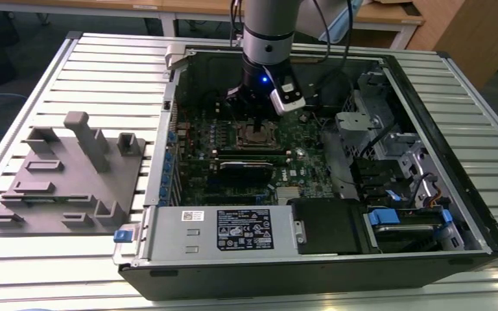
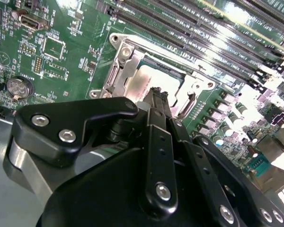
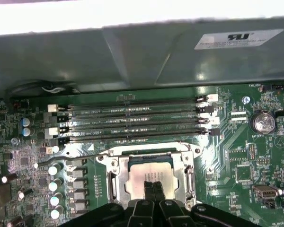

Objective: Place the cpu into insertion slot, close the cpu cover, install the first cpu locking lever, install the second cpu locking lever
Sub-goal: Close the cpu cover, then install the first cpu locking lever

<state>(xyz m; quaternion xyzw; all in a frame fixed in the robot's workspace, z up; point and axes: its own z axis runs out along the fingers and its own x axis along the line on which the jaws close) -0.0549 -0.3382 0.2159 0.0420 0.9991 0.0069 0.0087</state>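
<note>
While inside cover, cpu beneath pincer

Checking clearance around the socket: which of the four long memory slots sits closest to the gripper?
The slot running right along the edge of the cpu cover, farthest from the grey case wall; the gripper is over that cover.

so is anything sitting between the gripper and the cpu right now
Nothing visible does. In the first wrist view the gripper, fingers shut together, sits right over the metal top of the cpu, which lies bare in the window of the cpu cover. Whether the tips touch it cannot be told.
</note>
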